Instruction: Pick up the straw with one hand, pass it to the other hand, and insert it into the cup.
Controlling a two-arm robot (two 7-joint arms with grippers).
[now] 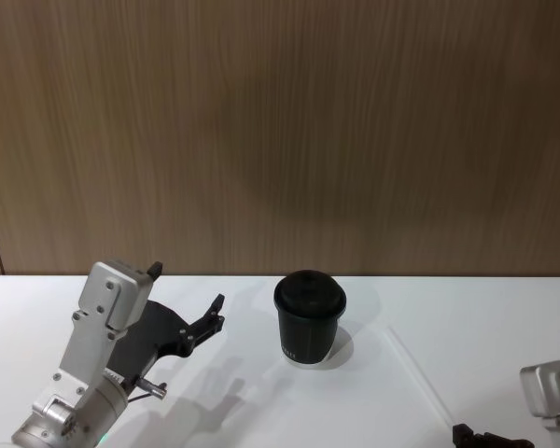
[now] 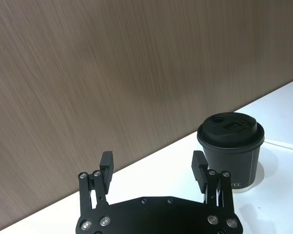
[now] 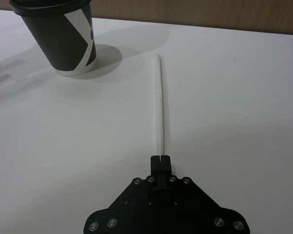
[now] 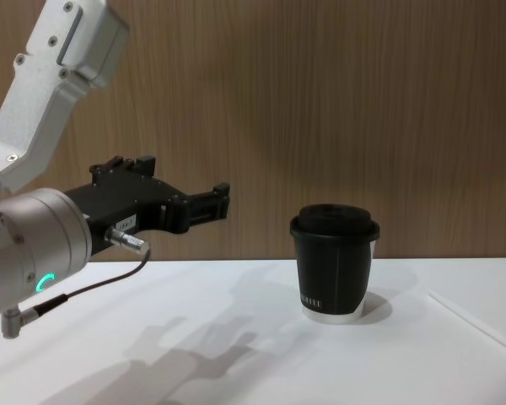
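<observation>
Two grippers are noted at a white table (image 1: 261, 411) backed by a wood-panelled wall (image 1: 280, 131).

Left side: the left gripper (image 2: 153, 161) is held raised above the left part of the table, well clear of the surface, with its shadow thrown on the tabletop below. Its fingers (image 2: 106, 165) are spread wide apart and nothing is held between them. A green ring light (image 4: 44, 283) is lit on the silver wrist, and a thin black cable (image 4: 84, 291) is looped beneath it.

Middle: the cup (image 1: 308, 322) is placed upright about midway across the table, toward the back edge. It is black and smooth-sided, with some white, capped with a black domed lid (image 2: 229, 126), and small white lettering is seen low on its side. It is found ahead and to the right of the left gripper's tips, separated from them by a clear gap.

Right side: the straw (image 3: 160, 105), thin, white and straight, is laid along the tabletop to the right of the cup. Its far end is near the cup's base but not touching it, and its length is directed toward the front right corner.

Front right corner: the right gripper (image 3: 160, 158) is set low there. Its fingers (image 3: 156, 163) are pressed together on the near end of the straw, which is seen running straight out from between the tips.
</observation>
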